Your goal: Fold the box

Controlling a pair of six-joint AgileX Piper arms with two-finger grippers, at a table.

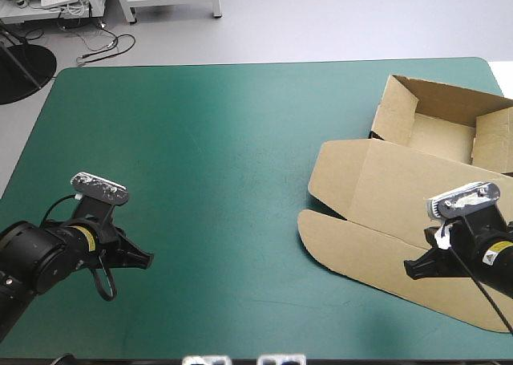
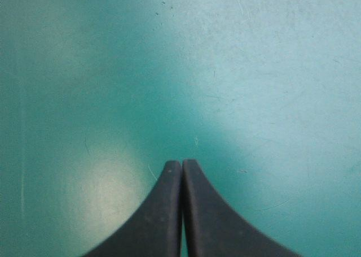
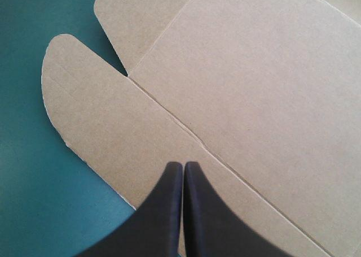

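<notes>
The brown box (image 1: 417, 188) lies at the table's right side as an open tray (image 1: 449, 128) with raised walls at the far right, its lid (image 1: 377, 212) spread flat toward the near edge. My right gripper (image 1: 410, 269) is shut and empty, hovering over the lid's near flap; in the right wrist view its gripper (image 3: 183, 166) points across the flat lid (image 3: 254, 87) with its rounded flap (image 3: 84, 99) beside it. My left gripper (image 1: 148, 259) is shut and empty at the near left, far from the box, with only bare cover ahead of the gripper (image 2: 181, 164).
The teal-green cover (image 1: 208, 164) stretches bare between the two arms. The box's tray reaches close to the table's right and far edges.
</notes>
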